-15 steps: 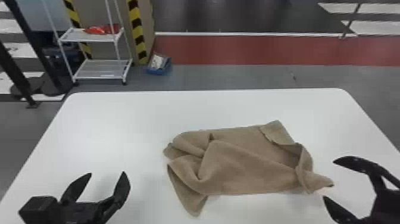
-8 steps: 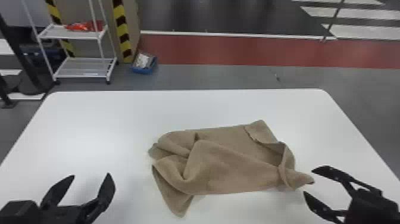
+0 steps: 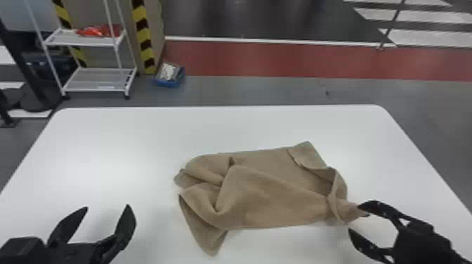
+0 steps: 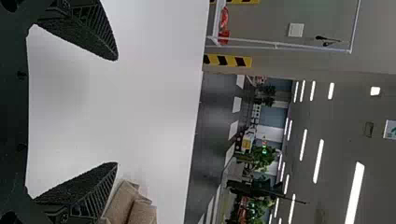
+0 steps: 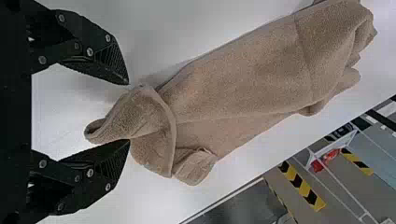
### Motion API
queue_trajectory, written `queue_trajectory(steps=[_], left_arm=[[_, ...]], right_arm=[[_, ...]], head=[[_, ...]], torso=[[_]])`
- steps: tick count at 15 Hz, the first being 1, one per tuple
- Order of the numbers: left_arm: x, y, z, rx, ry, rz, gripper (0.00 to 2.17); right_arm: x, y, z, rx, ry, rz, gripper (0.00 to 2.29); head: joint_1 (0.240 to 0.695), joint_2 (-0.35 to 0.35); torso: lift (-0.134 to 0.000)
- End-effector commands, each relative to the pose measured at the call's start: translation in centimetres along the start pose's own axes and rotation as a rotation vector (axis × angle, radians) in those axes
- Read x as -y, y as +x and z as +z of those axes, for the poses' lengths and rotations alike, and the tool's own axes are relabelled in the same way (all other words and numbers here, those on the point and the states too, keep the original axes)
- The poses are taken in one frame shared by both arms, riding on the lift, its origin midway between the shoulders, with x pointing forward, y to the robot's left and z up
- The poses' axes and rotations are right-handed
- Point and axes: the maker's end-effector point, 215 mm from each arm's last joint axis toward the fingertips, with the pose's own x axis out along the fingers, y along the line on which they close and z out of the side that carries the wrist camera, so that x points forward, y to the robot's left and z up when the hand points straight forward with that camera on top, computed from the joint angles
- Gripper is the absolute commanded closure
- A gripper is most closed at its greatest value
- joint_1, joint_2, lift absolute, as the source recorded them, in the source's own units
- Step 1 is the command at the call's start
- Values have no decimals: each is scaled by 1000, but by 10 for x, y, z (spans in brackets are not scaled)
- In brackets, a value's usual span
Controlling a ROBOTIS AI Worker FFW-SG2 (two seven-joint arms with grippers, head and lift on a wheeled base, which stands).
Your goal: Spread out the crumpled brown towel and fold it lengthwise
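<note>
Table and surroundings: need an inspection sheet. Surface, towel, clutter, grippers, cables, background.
Surface: white table, smooth, rounded far corners.
Job's things: brown towel, mid-table, crumpled, folds at its left and right ends; not yet spread or folded lengthwise.
Clutter: nothing seen.
Left gripper: open, left of the towel, nothing between its fingers.
Right gripper: open, at the towel's right end, a towel corner between its parted fingers, not clamped.
Cables: nothing seen.
Surroundings: white rack beyond the table at left, red item on its upper shelf; blue bin on the floor beside it; yellow-black striping behind.
</note>
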Motion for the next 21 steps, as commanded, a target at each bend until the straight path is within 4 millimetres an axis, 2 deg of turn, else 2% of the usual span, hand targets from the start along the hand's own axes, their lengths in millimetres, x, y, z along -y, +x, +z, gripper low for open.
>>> queue_trajectory(steps=[1, 5, 9, 10, 12, 14, 17, 21], left_arm=[[-2, -1, 0, 1, -3, 6, 80], [-2, -1, 1, 3, -3, 6, 83], [-2, -1, 2, 4, -3, 6, 83], [-2, 0, 3, 6, -3, 6, 83], [-2, 0, 3, 6, -3, 6, 83], [-2, 0, 2, 3, -3, 6, 83], [-1, 1, 1, 3, -4, 4, 83], [-2, 0, 2, 3, -3, 6, 83]], right_arm=[[-5, 8, 4, 9, 7, 14, 775], [8, 4, 13, 57, 44, -18, 1561], [40, -18, 6, 108, 139, -113, 1598], [38, -21, 5, 105, 138, -96, 1578], [20, -25, 2, 108, 144, -29, 961], [9, -25, -2, 90, 136, 11, 569], [-1, -20, -2, 74, 120, 39, 535], [-15, 8, 4, 49, 119, 77, 485]], head=[[695, -63], [695, -41], [695, -46], [695, -53], [695, -73], [695, -73], [695, -75], [695, -56]], torso=[[-125], [-125], [-125], [-125], [-125], [-125], [-125], [-125]])
